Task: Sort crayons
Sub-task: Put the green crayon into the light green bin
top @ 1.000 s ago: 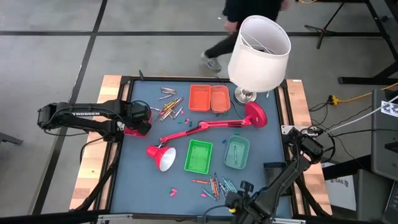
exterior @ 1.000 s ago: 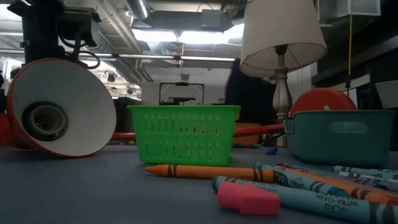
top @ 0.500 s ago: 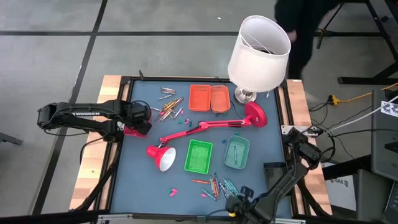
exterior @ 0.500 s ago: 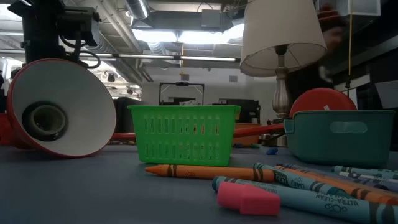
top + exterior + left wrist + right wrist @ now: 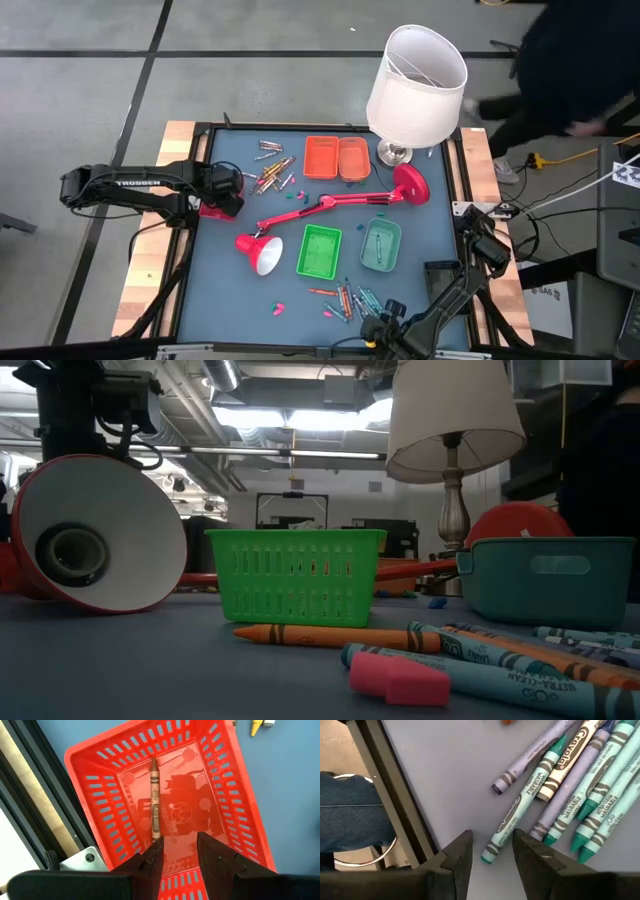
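the left pincer [image 5: 177,851] hangs spread over the red basket [image 5: 227,815], a brown crayon [image 5: 155,800] probably just dropped inside. the right pincer [image 5: 490,845] has edged onto the teal crayon [image 5: 520,817] on the bench [image 5: 225,285], spread, next pick.

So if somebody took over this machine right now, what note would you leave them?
Left gripper: open, empty, over the red basket, which holds one brown crayon.
Right gripper: open, empty, over the teal and purple crayons at the table's near edge.
Done: a crayon sits in the red basket.
Left: a pile of crayons by the orange trays, and the near pile.
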Robot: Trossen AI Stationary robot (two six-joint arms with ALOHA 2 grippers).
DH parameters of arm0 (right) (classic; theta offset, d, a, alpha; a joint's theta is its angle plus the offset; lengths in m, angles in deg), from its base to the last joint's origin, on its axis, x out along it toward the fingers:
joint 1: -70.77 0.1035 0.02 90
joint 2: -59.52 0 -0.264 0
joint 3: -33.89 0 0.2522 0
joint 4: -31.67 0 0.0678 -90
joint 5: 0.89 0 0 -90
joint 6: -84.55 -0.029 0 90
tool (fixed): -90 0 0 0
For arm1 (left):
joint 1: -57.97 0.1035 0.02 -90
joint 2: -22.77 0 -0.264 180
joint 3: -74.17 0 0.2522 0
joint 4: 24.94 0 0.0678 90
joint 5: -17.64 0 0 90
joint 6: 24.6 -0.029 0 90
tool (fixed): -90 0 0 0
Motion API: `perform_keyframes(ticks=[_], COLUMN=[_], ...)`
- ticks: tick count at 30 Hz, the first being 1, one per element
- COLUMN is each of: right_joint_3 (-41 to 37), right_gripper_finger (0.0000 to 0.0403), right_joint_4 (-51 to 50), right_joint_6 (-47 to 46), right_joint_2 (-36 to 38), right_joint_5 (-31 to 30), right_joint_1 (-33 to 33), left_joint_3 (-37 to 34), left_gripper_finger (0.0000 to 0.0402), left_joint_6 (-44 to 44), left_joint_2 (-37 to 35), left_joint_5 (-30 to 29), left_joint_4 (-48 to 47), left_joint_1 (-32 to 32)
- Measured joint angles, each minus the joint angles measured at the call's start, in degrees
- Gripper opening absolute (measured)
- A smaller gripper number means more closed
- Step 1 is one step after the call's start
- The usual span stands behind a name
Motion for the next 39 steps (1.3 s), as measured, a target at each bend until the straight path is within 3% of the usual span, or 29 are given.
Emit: perform_keyframes(ticks=[16, 29, 39], right_joint_3=[-0.07, -0.29, -0.26], right_gripper_finger=[0.0025, 0.0021, 0.0021], right_joint_4=[-0.46, -0.76, -9.38], right_joint_6=[0.0, 0.25, 0.33], right_joint_2=[-0.09, 1.3, 7.61], right_joint_5=[-1.46, -1.83, -5.42], right_joint_1=[0.07, 0.0, 0.0], left_joint_3=[0.0, 0.0, 0.0], left_gripper_finger=[0.0101, 0.0101, 0.0101], left_joint_6=[0.0, 0.04, 0.07], left_joint_2=[0.0, 0.0, 0.0], left_joint_5=[0.0, 0.0, 0.0], left_joint_4=[1.29, 1.33, 3.32], left_joint_1=[-0.02, -0.01, -0.02])
